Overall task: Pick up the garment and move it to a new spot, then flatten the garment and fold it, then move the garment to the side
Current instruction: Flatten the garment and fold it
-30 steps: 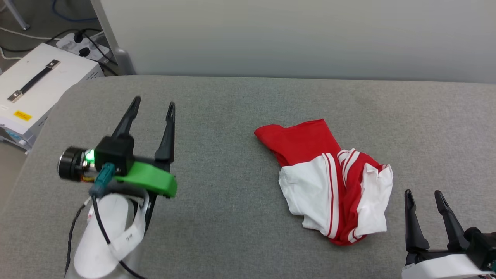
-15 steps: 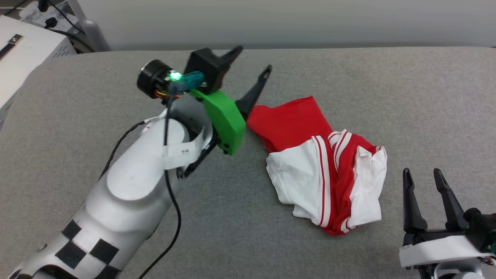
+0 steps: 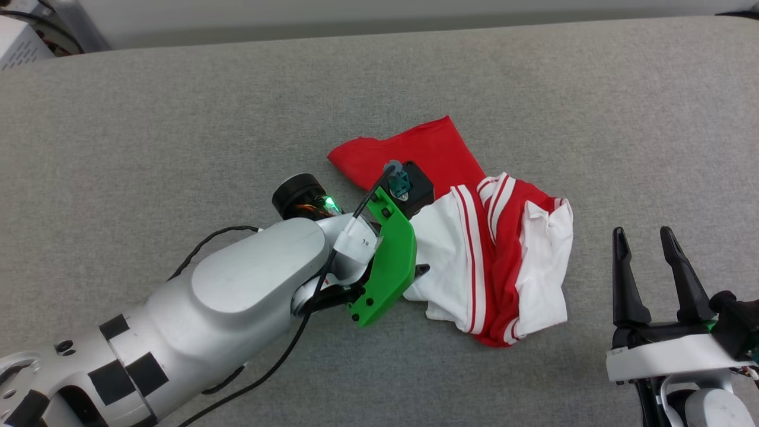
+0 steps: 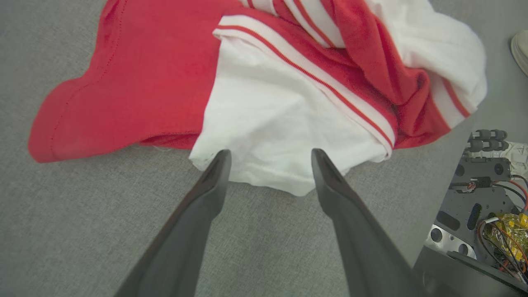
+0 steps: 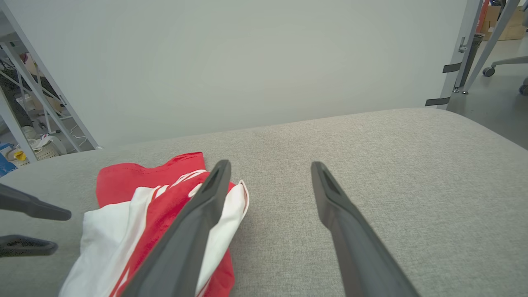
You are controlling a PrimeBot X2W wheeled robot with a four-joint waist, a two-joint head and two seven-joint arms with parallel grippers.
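The garment (image 3: pixel 474 237) lies crumpled on the grey surface, a red panel (image 4: pixel 144 74) toward the back and white sleeves with red-and-white striped trim in front; its lettering is hidden in the folds. My left gripper (image 4: pixel 269 154) is open, tips just at the edge of a white sleeve (image 4: pixel 268 123), nothing between them. In the head view the green bracket (image 3: pixel 388 261) covers most of it, and one fingertip (image 3: pixel 423 270) shows beside the sleeve. My right gripper (image 3: pixel 641 234) stands open, apart from the garment at the lower right, also seen as (image 5: pixel 270 165).
The grey padded surface (image 3: pixel 178 118) spreads wide to the left and behind the garment. A white box (image 3: pixel 18 41) sits off its back left corner. A pale wall (image 5: pixel 247 62) rises behind. Robot base electronics (image 4: pixel 486 198) show at the near edge.
My left arm has swung right and down from the open left side to the garment's white sleeve. The head camera has tilted down. The right gripper has stayed where it was.
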